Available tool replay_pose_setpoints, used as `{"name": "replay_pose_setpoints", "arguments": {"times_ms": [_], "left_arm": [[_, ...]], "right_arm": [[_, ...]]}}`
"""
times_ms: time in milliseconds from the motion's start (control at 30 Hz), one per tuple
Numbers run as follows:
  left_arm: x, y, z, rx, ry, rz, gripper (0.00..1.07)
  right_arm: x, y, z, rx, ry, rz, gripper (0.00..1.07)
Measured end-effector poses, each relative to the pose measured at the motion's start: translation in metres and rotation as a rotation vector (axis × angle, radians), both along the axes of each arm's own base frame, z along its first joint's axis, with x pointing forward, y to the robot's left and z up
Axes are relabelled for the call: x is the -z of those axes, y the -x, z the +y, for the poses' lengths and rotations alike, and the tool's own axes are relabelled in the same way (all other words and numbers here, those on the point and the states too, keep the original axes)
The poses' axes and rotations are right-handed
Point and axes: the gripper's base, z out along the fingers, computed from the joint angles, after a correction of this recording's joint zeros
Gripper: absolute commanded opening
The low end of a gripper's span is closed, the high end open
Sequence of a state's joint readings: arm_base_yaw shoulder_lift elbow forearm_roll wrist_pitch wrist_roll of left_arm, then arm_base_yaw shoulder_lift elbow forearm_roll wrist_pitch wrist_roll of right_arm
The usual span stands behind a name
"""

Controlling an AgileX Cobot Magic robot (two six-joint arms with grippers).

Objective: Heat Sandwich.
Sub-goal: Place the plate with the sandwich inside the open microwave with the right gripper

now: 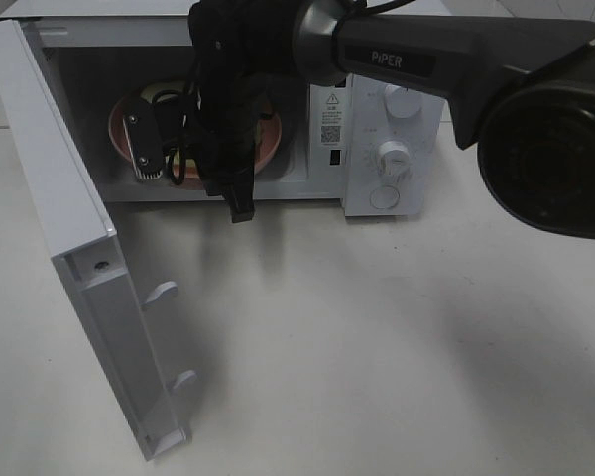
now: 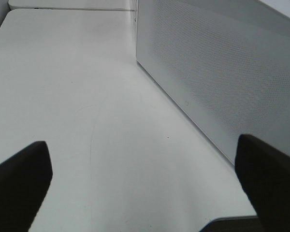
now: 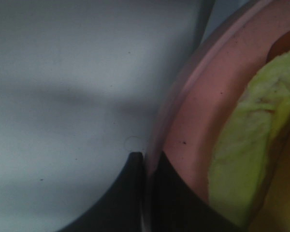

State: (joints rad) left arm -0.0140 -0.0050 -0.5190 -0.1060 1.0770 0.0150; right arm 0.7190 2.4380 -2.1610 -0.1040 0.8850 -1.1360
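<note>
Pinching the rim of the pink plate (image 3: 203,121), the right gripper (image 3: 144,157) is clamped shut inside the microwave (image 1: 377,109). The sandwich (image 3: 246,159) lies on that plate, just past the fingertips toward its middle. The left gripper (image 2: 142,142) hangs wide open and empty over the table (image 2: 87,96) outside, so the right arm is much nearer.

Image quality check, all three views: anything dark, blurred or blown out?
Exterior high: the right arm sits near the lens, a dark defocused mass; the microwave cavity is dim, soft shadows on the table. Left wrist: evenly bright, pale, the left gripper only black silhouettes. Right wrist: dim and soft close-up, the pink plate and sandwich blurred, the right gripper featureless black.
</note>
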Motion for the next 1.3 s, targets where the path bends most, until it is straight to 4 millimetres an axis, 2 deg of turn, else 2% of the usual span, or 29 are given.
{"name": "replay_pose_setpoints", "arguments": {"times_ms": [433, 700, 833, 867, 900, 967, 1000, 1033, 1067, 1133, 1167, 1300], "left_arm": [[0.0, 0.0, 0.0, -0.001, -0.001, 0.0, 0.98], [0.0, 0.0, 0.0, -0.001, -0.001, 0.0, 0.98], [0.0, 0.0, 0.0, -0.001, -0.001, 0.0, 0.98], [0.0, 0.0, 0.0, -0.001, -0.001, 0.0, 0.98], [0.0, 0.0, 0.0, -0.001, -0.001, 0.0, 0.98], [0.0, 0.0, 0.0, -0.001, -0.001, 0.0, 0.98], [0.0, 0.0, 0.0, -0.001, -0.001, 0.0, 0.98], [0.0, 0.0, 0.0, -0.001, -0.001, 0.0, 0.98], [0.0, 0.0, 0.0, -0.001, -0.001, 0.0, 0.98], [0.0, 0.0, 0.0, -0.001, -0.001, 0.0, 0.98], [0.0, 0.0, 0.0, -0.001, -0.001, 0.0, 0.98], [0.0, 0.0, 0.0, -0.001, -0.001, 0.0, 0.98]], "right_arm": [[-0.003, -0.011, -0.006, 0.037, -0.034, -0.04, 0.01], [-0.004, -0.012, -0.006, 0.069, -0.052, -0.038, 0.09], [-0.004, -0.012, -0.005, 0.077, -0.068, -0.044, 0.28], [-0.004, -0.012, -0.005, 0.077, -0.068, -0.044, 0.28], [-0.006, -0.013, -0.004, 0.087, -0.085, -0.048, 0.39], [-0.006, -0.013, -0.004, 0.105, -0.096, -0.047, 0.51], [-0.006, -0.013, -0.004, 0.105, -0.096, -0.047, 0.51], [-0.006, -0.013, -0.004, 0.125, -0.105, -0.043, 0.61], [-0.006, -0.013, -0.004, 0.131, -0.108, -0.042, 0.65], [-0.007, -0.013, -0.004, 0.141, -0.113, -0.04, 0.68], [-0.007, -0.012, -0.005, 0.149, -0.112, -0.034, 0.73], [-0.015, -0.007, -0.009, 0.169, -0.119, -0.028, 0.76]]}}
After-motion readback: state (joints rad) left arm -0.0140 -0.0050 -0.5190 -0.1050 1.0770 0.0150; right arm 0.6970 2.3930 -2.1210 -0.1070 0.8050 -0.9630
